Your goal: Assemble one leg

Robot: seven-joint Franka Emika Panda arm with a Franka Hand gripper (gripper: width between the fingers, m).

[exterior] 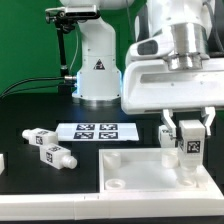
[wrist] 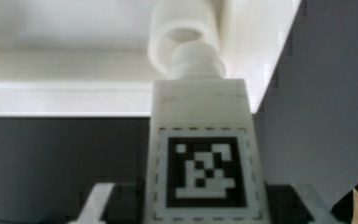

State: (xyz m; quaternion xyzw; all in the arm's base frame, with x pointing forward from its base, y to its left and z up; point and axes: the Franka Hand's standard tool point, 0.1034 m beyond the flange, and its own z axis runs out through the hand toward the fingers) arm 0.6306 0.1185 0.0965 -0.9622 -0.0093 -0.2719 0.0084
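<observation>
Green backdrop [exterior: 20,40] behind; black tabletop [exterior: 40,195] below.

Tagged leg [wrist: 204,130], peg seemingly touching white panel [wrist: 78,95]

The leg [wrist: 202,120] in my gripper [exterior: 187,152] is white, with a black-and-white square tag [wrist: 206,175] on its face. Beneath it the panel [exterior: 135,172] is white; the table [exterior: 30,185] around is black.

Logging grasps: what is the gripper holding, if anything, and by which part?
The gripper holds a leg by its tagged block end, pinched on opposite sides; peg end free.
</observation>
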